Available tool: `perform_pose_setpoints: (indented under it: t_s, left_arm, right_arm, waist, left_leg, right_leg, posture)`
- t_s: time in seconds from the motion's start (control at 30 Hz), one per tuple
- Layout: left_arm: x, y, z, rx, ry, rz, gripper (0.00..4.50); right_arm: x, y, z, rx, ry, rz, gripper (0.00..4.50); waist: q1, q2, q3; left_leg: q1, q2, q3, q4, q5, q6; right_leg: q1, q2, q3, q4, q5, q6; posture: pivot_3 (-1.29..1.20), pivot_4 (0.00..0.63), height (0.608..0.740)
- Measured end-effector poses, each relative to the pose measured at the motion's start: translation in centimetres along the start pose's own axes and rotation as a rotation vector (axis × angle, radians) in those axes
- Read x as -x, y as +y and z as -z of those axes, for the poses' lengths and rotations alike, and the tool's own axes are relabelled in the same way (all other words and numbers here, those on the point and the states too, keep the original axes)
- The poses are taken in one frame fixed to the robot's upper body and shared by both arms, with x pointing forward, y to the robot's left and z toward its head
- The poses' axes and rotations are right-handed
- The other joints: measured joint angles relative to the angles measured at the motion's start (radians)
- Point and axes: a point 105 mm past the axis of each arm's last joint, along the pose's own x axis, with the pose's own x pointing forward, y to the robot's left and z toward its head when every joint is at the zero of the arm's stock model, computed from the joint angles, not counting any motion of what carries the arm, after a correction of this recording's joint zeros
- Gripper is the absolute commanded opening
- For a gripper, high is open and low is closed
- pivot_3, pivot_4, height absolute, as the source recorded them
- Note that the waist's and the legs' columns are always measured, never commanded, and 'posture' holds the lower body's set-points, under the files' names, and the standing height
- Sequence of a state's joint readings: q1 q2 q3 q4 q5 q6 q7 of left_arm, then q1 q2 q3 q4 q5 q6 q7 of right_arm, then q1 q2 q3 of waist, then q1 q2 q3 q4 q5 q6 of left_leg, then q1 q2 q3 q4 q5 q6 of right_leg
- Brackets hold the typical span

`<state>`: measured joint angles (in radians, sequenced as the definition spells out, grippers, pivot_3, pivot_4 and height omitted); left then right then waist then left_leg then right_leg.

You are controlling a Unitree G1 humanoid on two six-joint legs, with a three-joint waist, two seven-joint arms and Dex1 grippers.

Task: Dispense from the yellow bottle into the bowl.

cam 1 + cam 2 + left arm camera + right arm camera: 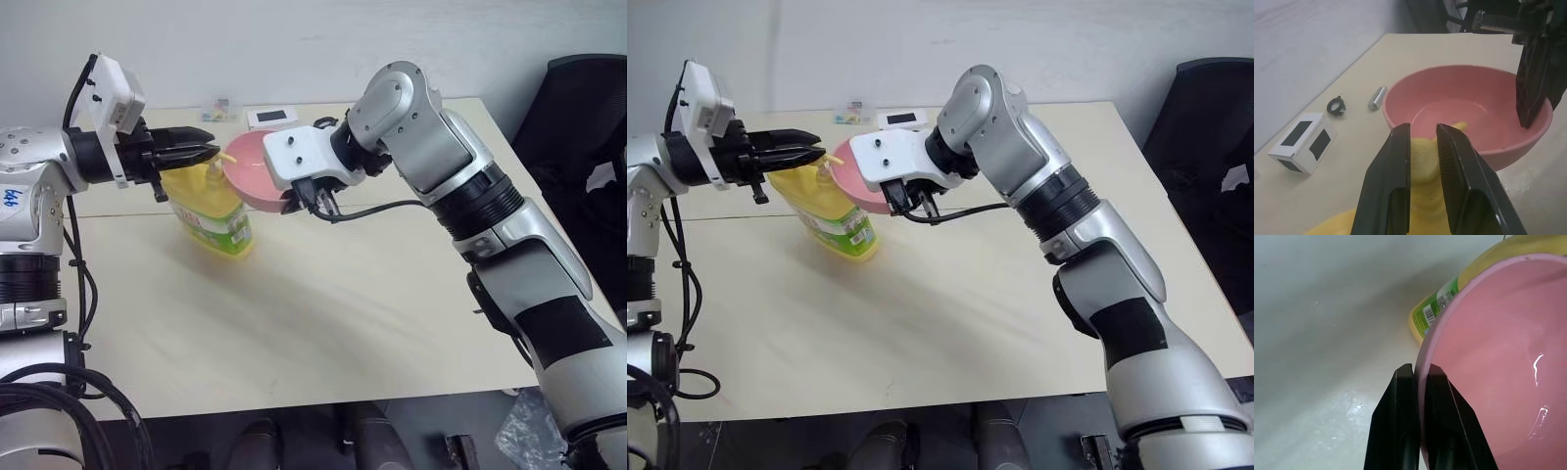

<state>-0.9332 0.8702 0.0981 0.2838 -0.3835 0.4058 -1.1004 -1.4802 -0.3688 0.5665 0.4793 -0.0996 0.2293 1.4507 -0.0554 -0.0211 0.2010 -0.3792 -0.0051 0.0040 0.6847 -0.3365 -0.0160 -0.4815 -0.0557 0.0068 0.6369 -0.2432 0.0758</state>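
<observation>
The yellow bottle stands on the table at the left, its green-and-white label facing forward. My left gripper points level and lies just over the bottle's pump top. Its fingers are a narrow gap apart, with nothing clamped between them. The pink bowl hangs in the air, tilted, right beside the pump's spout. My right gripper is shut on the bowl's rim, one finger inside and one outside. The bowl's inside looks wet and glossy.
A white box with black marks and small items sit at the table's far edge. A metal cylinder and a black ring lie near them. A black chair stands at the right.
</observation>
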Motion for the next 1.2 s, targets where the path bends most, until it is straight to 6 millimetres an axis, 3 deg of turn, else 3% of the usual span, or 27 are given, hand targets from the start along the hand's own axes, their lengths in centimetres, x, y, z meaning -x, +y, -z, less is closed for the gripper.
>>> perform_pose_setpoints:
  t_s: [0.53,0.7,1.2]
  left_arm:
    - [-0.4,0.5,0.3,-0.012,0.007,-0.026,0.89]
    - [-0.8,0.4,0.3,-0.011,0.000,-0.022,0.05]
    - [-1.1,0.4,0.3,0.019,0.000,-0.012,0.05]
  right_arm:
    - [-0.3,0.6,0.7,0.011,0.022,-0.031,0.00]
    - [-0.3,0.7,0.7,0.016,0.020,-0.034,0.00]
    - [-0.5,0.9,0.9,0.009,0.018,-0.043,0.00]
  waist:
    - [0.002,0.000,0.000]
    - [0.002,0.000,0.000]
    - [0.003,0.000,0.000]
  left_leg:
    - [0.000,0.000,0.000,0.002,0.000,0.000]
    - [0.000,0.000,0.000,0.003,0.000,0.000]
    - [0.000,-0.001,0.000,0.007,0.000,0.000]
  right_leg:
    - [0.000,0.000,0.000,0.002,0.000,0.000]
    - [0.000,-0.001,0.000,0.003,0.000,0.000]
    - [0.001,-0.001,0.000,0.006,0.000,0.000]
  posture:
    - [0.00,0.150,0.740]
    - [0.00,0.150,0.740]
    - [0.00,0.150,0.740]
